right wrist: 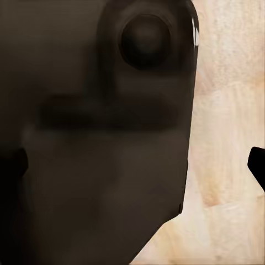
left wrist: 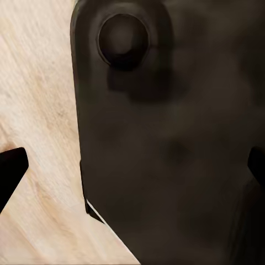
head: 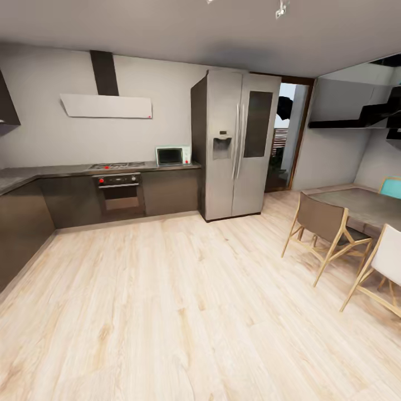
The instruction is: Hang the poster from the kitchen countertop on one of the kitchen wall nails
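In both wrist views a big dark robot part (left wrist: pixel 165 138) blocks most of the picture, so little can be made out past it. It has a round dent near one end. Beside it there is pale wood floor (left wrist: pixel 38 110).

The left hand (left wrist: pixel 132 168) shows as two black tips at the edges of its view, far apart, so it is open and holds nothing. One finger (left wrist: pixel 11 171) pokes in over the floor. The right hand (right wrist: pixel 135 165) is the same: its tips sit wide apart, released, with one finger (right wrist: pixel 256 165) over the floor.

In the head view, the room is a kitchen. A dark counter (head: pixel 67 170) runs along the back wall and turns at the left corner, where it is cut off by the picture edge. On it sit a gas hob (head: pixel 117 165) and a small microwave (head: pixel 171 155) near its right end. An oven (head: pixel 120 192) is below the hob. A tall grey fridge (head: pixel 236 142) stands just beside the counter. A table (head: pixel 362 203) and chairs (head: pixel 323 228) stand at the right, partly cut off.
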{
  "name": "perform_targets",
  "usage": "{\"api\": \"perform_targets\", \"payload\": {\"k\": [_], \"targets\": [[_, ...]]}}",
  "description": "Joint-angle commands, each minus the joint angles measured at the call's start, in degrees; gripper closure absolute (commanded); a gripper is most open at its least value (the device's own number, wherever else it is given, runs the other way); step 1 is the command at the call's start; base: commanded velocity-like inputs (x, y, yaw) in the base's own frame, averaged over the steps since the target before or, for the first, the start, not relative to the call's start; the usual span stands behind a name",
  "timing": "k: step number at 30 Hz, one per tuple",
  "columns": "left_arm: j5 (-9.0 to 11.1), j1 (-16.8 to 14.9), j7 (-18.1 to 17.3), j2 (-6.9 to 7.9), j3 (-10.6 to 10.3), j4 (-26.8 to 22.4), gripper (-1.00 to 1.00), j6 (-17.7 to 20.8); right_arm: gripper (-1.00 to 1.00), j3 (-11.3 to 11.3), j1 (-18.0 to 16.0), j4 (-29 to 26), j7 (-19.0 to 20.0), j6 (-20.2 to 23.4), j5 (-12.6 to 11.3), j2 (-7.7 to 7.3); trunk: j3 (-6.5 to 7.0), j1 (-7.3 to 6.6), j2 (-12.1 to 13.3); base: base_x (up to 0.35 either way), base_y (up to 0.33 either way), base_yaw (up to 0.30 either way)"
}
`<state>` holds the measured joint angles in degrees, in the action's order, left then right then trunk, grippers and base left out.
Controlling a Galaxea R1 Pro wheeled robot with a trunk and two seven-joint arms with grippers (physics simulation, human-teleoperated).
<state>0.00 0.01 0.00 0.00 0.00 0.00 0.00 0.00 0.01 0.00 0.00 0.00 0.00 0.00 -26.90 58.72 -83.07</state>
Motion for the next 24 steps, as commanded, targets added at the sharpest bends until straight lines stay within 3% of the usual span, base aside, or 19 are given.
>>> {"api": "perform_targets", "payload": {"k": [1,7,21,24], "targets": [[-0.07,0.33,-0.14,-0.33,-0.1,-0.33,-1.0,-0.33,-1.0,0.33,-0.34,-0.33,-0.01,-0.33,0.16,-0.33,-0.03,0.0,-0.01,0.0,0.0,0.0],[-0.03,2.13,-0.14,-2.22,-0.18,-2.24,-1.0,-0.48,-1.0,0.35,-2.32,-2.29,0.08,-0.51,0.17,-0.36,-0.03,0.0,-0.01,0.0,0.0,0.0],[-0.02,1.94,-0.16,-2.13,-0.21,-3.02,-1.0,-0.51,-1.0,0.33,-2.77,-2.01,0.1,-0.33,0.17,-0.34,-0.03,0.0,-0.01,0.0,0.0,0.0],[-0.38,2.23,0.02,-2.3,0.18,-4.01,-1.0,-0.83,-1.0,0.05,-3.76,-3.01,-0.05,-1.31,0.17,-1.14,-0.03,0.0,-0.01,0.0,0.0,0.0]]}}
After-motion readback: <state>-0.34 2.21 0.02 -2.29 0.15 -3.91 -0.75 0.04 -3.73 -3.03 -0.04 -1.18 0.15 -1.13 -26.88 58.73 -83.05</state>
